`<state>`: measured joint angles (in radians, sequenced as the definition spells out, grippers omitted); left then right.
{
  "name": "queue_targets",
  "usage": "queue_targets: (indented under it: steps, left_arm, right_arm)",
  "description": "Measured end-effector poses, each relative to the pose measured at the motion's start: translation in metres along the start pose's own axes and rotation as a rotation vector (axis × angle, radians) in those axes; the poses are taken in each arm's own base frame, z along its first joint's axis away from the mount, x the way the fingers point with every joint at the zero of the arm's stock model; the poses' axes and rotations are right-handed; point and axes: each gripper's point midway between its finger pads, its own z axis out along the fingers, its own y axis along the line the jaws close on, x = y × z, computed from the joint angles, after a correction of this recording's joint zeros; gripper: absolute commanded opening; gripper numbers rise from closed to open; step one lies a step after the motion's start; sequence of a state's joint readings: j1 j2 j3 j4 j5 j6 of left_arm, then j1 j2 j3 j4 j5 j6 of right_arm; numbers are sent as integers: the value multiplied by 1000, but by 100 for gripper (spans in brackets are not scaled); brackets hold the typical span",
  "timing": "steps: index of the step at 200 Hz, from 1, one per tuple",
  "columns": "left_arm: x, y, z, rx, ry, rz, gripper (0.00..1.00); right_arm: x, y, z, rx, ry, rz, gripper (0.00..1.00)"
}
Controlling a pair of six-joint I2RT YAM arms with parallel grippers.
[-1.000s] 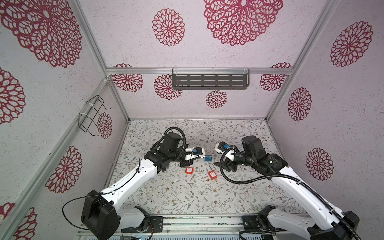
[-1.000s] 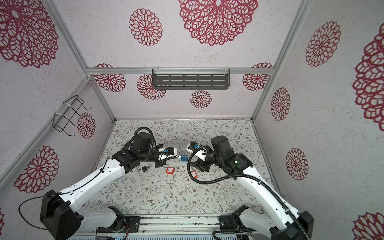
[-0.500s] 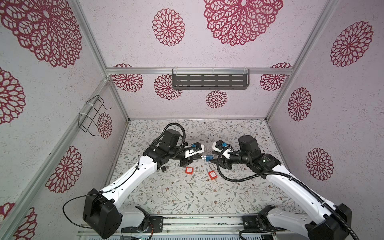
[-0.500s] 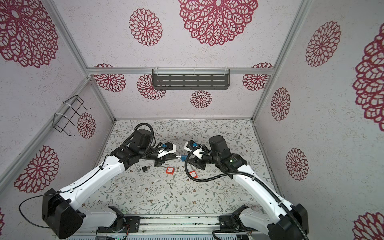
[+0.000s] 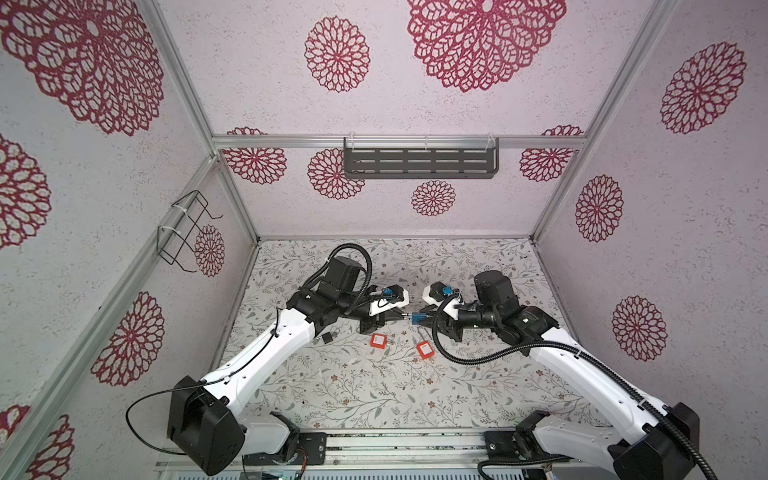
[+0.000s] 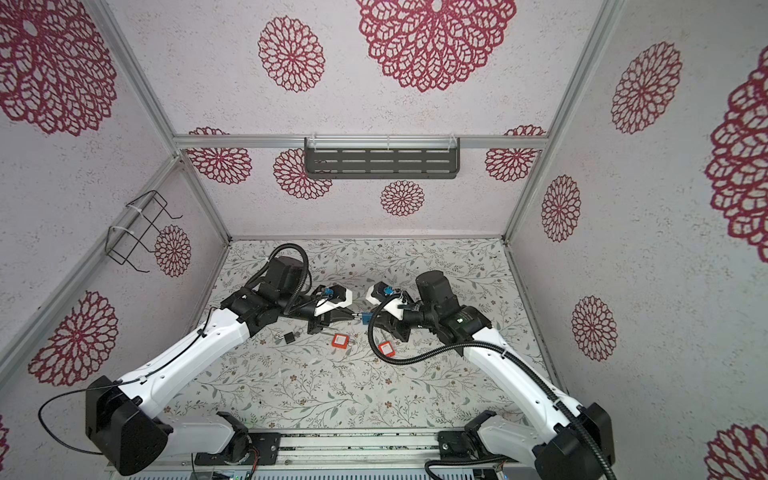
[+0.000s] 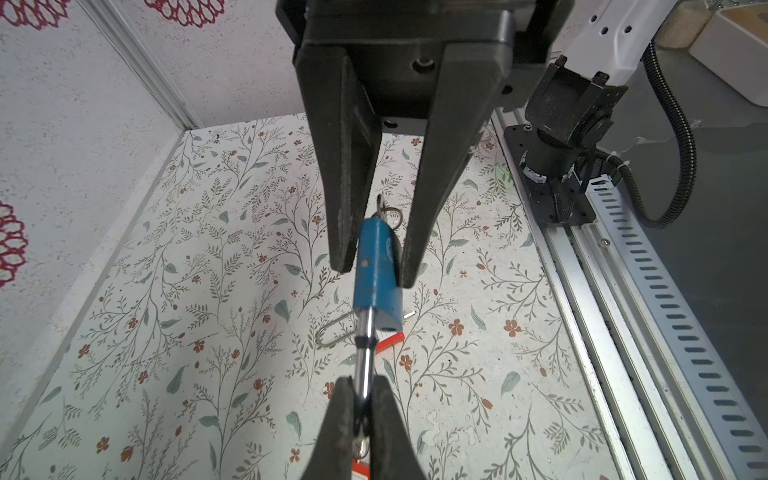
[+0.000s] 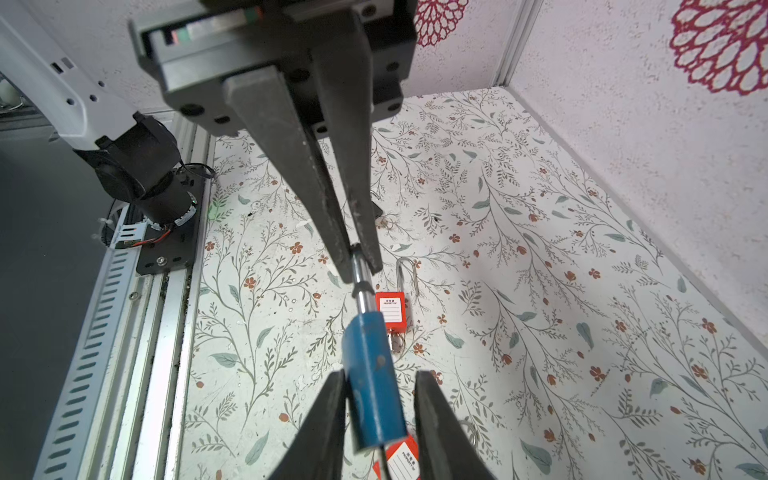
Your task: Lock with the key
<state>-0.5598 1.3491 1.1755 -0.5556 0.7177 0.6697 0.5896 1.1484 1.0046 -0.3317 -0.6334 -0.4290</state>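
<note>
**Left wrist view: blue padlock slung between the two tools**

Left tool [image 7: 362, 386]: pressed together on the silver shackle [image 7: 365, 340], pinching it right at the tips. The blue padlock [image 7: 376, 266] runs straight out ahead of this tool, clear of the table [image 7: 208, 291]. Its long axis lies on the line from tool to tool, shackle end toward the left tool and keyhole end away from it.

Past the body's far end, a key on a ring [image 7: 388, 214] shows between the opposite tool's fingers. Cannot tell whether it is seated in the keyhole.

Right tool [image 8: 379, 376]: jaws apart, straddling the lock body. In the right wrist view one finger lies against a flat side, and the other finger [image 8: 432, 415] shows a sliver of gap. My reading is no grip yet.

In a top view, a red padlock [image 5: 378, 340] lies on the table below the left tool, and a second red padlock [image 5: 424, 350] below the right tool.

Judgement: the right tool is nearer the body and key end, while the left has only the shackle. The next move likely needs the right tool to pinch the body square across that axis.
</note>
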Motion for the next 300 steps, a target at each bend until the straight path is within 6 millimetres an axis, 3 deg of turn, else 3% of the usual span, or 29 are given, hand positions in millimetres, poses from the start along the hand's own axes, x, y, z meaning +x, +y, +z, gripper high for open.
queue_targets:
  steps: [72, 91, 102, 116, 145, 178, 247, 300]
  left_arm:
    - [-6, 3, 2, 15, -9, 29, 0]
    - [-6, 3, 2, 19, -10, 34, 42]
    - [-7, 4, 2, 16, -15, 35, 50]
    - [-9, 7, 1, 6, -26, 30, 53]
    - [-3, 12, -6, -36, -75, 12, 50]
    - [7, 2, -10, -27, -118, -24, 40]
    - [-1, 0, -6, -5, -211, -49, 36]
    - [-6, 4, -5, -17, -256, -58, 27]
  right_arm:
    - [2, 3, 0, -14, 4, -13, 17]
    - [3, 4, 0, -23, 7, -14, 14]
    - [4, 5, 0, -26, 12, -10, 12]
    - [5, 6, 0, -28, 17, -8, 11]
    - [5, 6, 0, -28, 16, -11, 11]
    - [3, 6, -2, -24, 9, -8, 11]
    - [-9, 4, -3, -18, -38, 3, 10]
    - [-5, 5, -1, -22, -40, 11, 10]
